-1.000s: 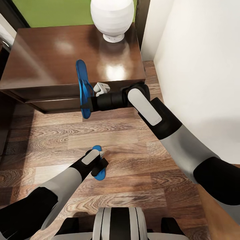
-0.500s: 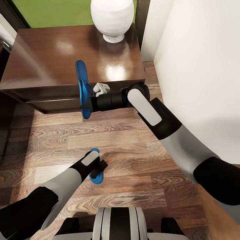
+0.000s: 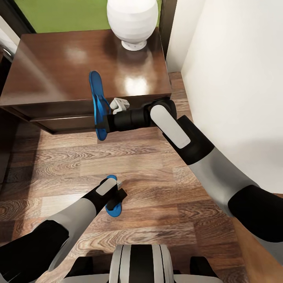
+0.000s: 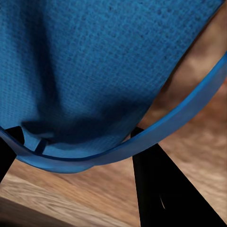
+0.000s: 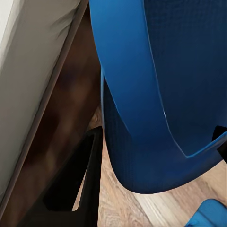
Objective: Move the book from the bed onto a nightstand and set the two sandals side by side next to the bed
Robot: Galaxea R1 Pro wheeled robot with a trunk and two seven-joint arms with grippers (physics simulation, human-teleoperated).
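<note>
Holding two sandals (one each) | left gripper (image 3: pixel 114 201) jaws clamped on lower sandal (image 3: pixel 113 210) | right gripper (image 3: pixel 103 122) jaws on upper sandal (image 3: pixel 97 103)

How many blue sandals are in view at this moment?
2. One sandal is gripped on edge by the right claw in front of the nightstand; the other sandal is in the left claw low over the floor.

no readable text, labels, brands, numbers or signs anywhere
</note>
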